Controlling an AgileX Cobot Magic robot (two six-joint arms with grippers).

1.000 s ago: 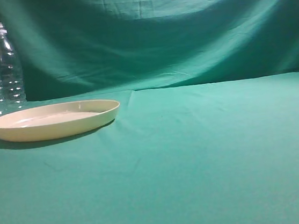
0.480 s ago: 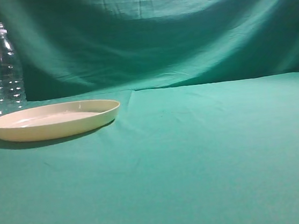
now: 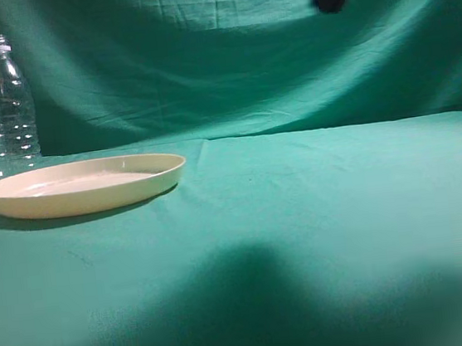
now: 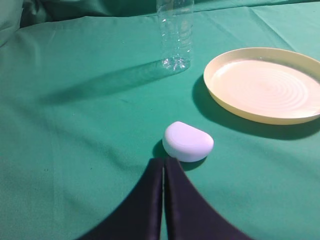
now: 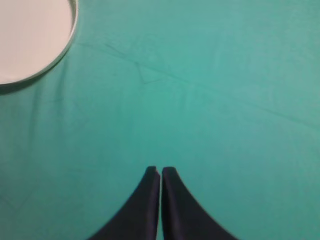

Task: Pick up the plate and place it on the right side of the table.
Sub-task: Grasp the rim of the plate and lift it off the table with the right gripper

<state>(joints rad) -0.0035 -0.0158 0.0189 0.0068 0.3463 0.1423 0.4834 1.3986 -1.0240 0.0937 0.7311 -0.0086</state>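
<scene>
I see the wide, shallow, round cream-yellow plastic plate (image 3: 85, 185) flat on the left of the teal-green cloth-draped tabletop (image 3: 335, 211), untouched. I judge it light, stiff and a bit slick; I'd take hold of the low raised rim on its right edge, one finger inside, one outside, since the flat base gives no purchase.

A clear plastic bottle (image 3: 5, 100) stands upright just behind the plate's far-left edge, apart from it; it looks light and likely to tip if bumped. In the left wrist view a small white rounded plastic piece (image 4: 188, 142) lies near the left end effector (image 4: 163, 162), well short of the plate.

Both end effectors are closed, fingers pressed together, gripping nothing; the right end effector (image 5: 160, 171) hovers over bare cloth right of the plate. The right side of the tabletop looks unobstructed for placing.
</scene>
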